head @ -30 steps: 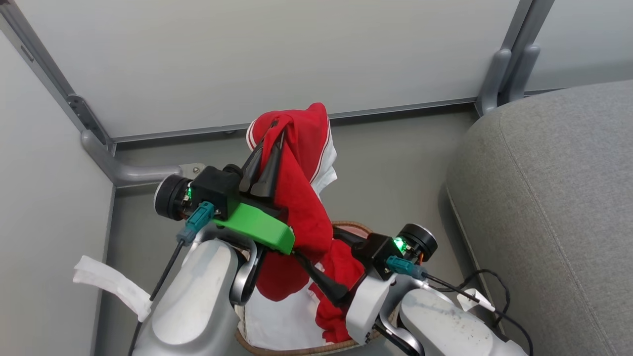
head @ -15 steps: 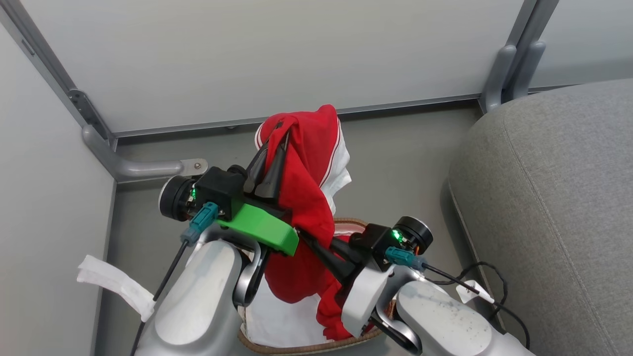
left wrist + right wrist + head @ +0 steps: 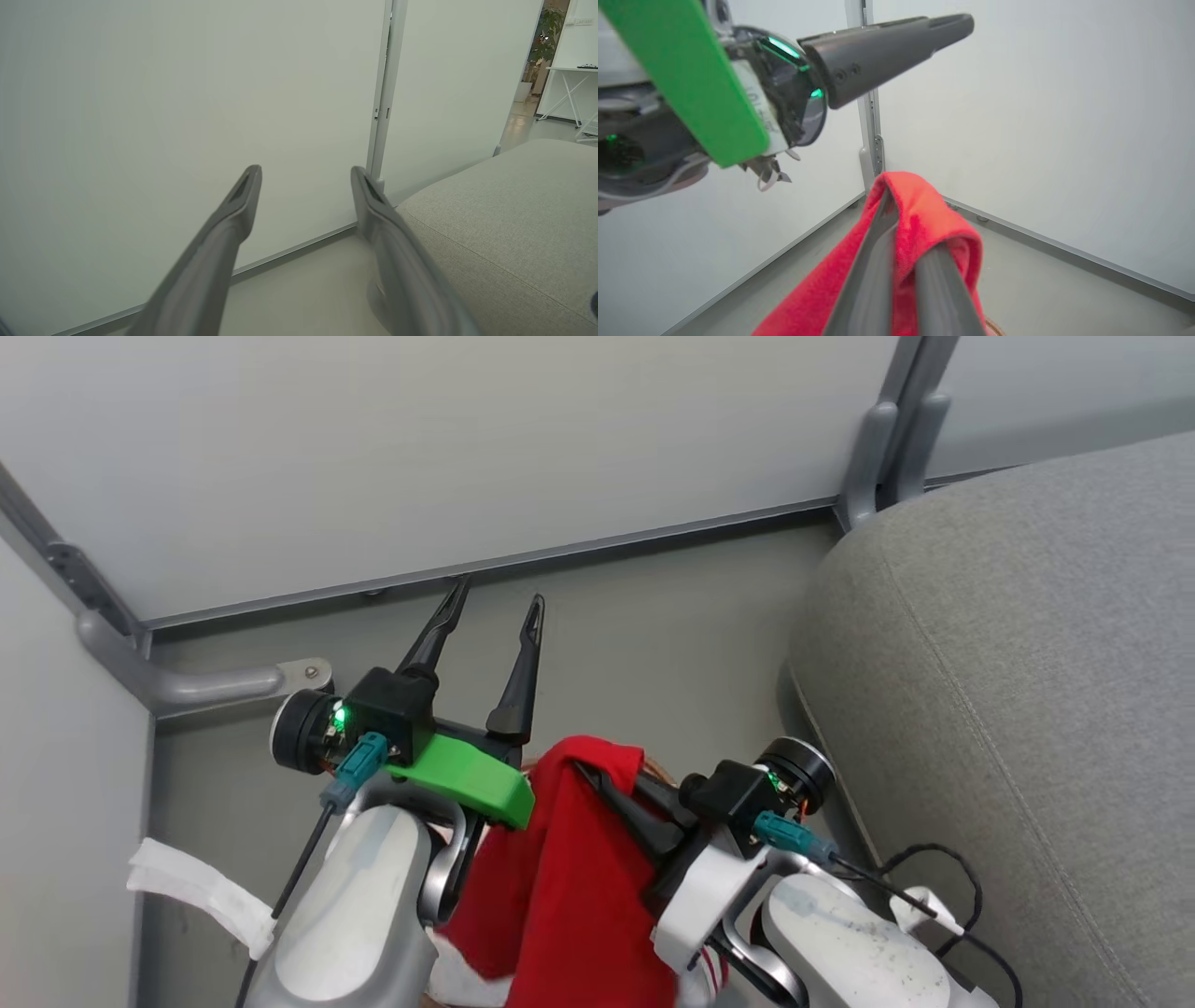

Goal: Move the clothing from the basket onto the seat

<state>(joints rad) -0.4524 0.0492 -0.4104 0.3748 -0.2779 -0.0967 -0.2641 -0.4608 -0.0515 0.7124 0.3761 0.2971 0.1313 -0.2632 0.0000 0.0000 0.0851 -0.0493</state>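
A bright red garment hangs over my right gripper, which is shut on a fold of it at the lower middle of the head view. In the right wrist view the red fabric drapes over the tips of both fingers. My left gripper stands open with nothing in it, above and left of the garment, pointing at the wall; its spread fingers frame bare wall. The grey seat fills the right side. Arms and cloth hide nearly all of the basket; a brown sliver of rim shows.
White partition walls close the back and left, with a metal post at the seat's corner and a floor bracket at left. A white cloth strip hangs by my left arm. Black cables trail by the right forearm.
My left gripper has opened and let go of the red garment, which dropped from its fingers and now hangs from the right gripper. The head camera has also shifted.
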